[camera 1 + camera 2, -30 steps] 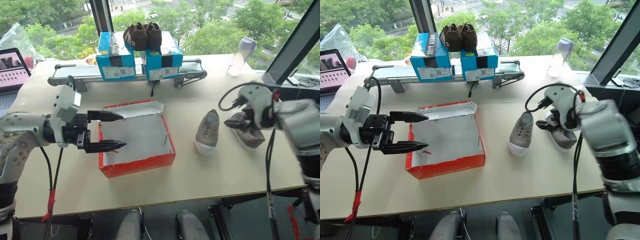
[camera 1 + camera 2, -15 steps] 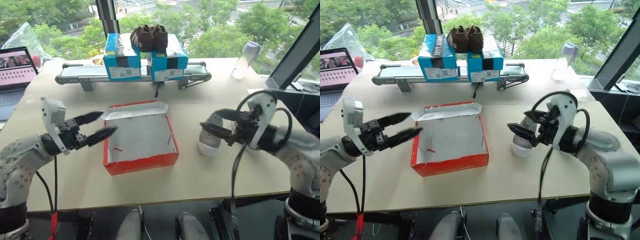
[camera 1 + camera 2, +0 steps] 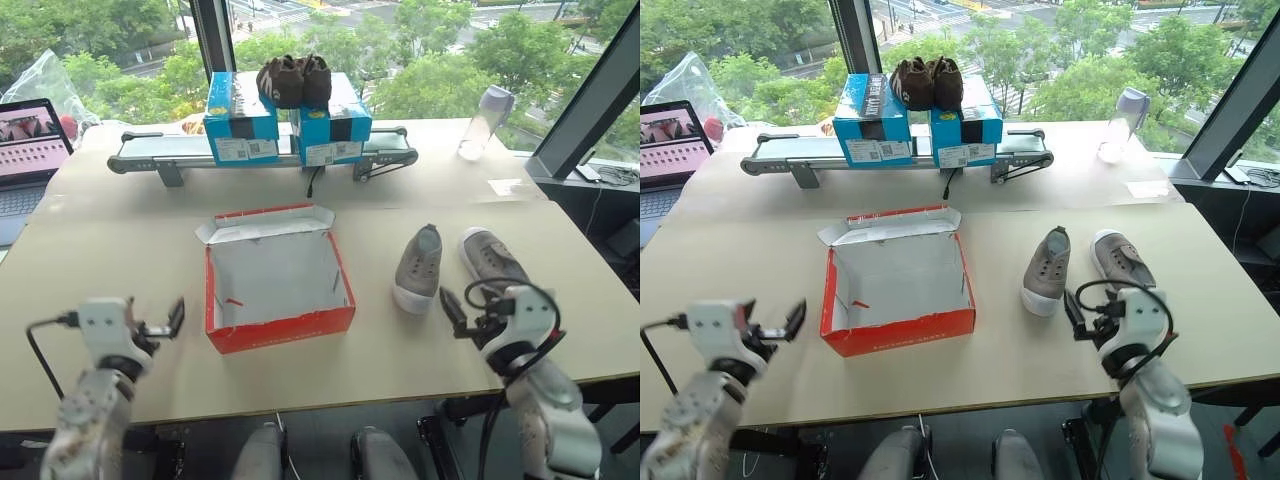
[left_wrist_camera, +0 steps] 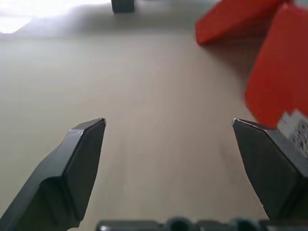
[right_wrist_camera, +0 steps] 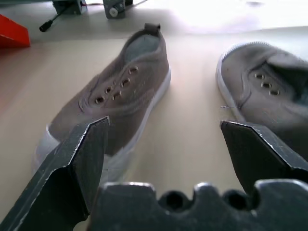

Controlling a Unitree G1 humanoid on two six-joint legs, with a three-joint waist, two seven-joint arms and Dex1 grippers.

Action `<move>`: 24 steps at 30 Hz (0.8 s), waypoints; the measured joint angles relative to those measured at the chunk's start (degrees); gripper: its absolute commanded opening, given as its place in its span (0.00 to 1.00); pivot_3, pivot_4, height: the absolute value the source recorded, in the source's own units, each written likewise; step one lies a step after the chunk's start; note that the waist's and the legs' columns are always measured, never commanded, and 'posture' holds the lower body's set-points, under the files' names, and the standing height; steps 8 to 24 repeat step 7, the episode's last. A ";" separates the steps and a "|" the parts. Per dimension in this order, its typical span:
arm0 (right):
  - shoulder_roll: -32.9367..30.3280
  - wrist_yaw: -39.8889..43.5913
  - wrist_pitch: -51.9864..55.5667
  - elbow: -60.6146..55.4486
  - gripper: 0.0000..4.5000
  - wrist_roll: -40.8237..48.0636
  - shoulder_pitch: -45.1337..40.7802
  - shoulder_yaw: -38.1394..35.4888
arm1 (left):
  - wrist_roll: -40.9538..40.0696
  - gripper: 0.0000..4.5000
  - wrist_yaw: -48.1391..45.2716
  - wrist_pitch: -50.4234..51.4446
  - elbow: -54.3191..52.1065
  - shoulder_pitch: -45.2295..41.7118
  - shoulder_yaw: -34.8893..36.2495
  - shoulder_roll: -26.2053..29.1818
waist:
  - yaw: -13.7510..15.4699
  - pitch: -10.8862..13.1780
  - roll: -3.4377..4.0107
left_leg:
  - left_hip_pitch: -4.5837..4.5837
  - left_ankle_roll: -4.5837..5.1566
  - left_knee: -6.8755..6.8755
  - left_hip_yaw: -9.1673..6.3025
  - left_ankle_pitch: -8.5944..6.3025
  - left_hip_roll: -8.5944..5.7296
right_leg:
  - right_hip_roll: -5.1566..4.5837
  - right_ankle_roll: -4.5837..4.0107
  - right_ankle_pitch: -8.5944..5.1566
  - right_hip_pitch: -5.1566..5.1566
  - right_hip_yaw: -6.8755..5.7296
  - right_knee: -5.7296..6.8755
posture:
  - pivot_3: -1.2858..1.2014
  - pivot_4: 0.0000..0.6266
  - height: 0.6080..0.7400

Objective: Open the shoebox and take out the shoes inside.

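The left gripper hangs low at the near left edge of the table, fingers spread wide and holding nothing. To its right sits the red shoebox, lid folded back at the far side, its grey-white inside bare. The right gripper is low at the near right, also spread and empty. Just beyond it lie the two grey shoes side by side on the tabletop, right of the box.
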 measured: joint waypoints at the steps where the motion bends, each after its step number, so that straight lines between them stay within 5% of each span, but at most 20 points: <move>1: 0.48 -0.44 -0.53 0.00 0.97 -0.31 0.70 0.84 | 1.54 1.00 0.99 -0.43 -0.29 1.00 -0.94 -0.90 | 0.00 0.00 0.00 | 0.02 -0.01 0.01 0.03 -0.01 0.20 | 0.01 -0.28 -0.13 0.00 -0.01 0.00 | 0.52 0.24 1.00; 7: 2.64 -4.21 -4.08 0.00 0.97 -2.95 1.68 6.18 | 6.22 1.00 4.67 -3.91 -0.66 3.13 -5.53 -5.61 | 0.08 -0.06 0.08 | 0.03 -0.05 0.04 0.29 -0.03 0.45 | -0.10 -0.03 -0.22 -0.11 -0.25 -0.10 | 0.52 0.24 1.00; 24: 2.64 -4.21 -4.08 0.00 0.97 -2.95 1.68 6.18 | 6.22 1.00 4.67 -3.91 -0.66 3.13 -5.53 -5.61 | 0.08 -0.06 0.08 | 0.03 -0.05 0.04 0.29 -0.03 0.45 | -0.10 -0.03 -0.22 -0.11 -0.25 -0.10 | 0.52 0.24 1.00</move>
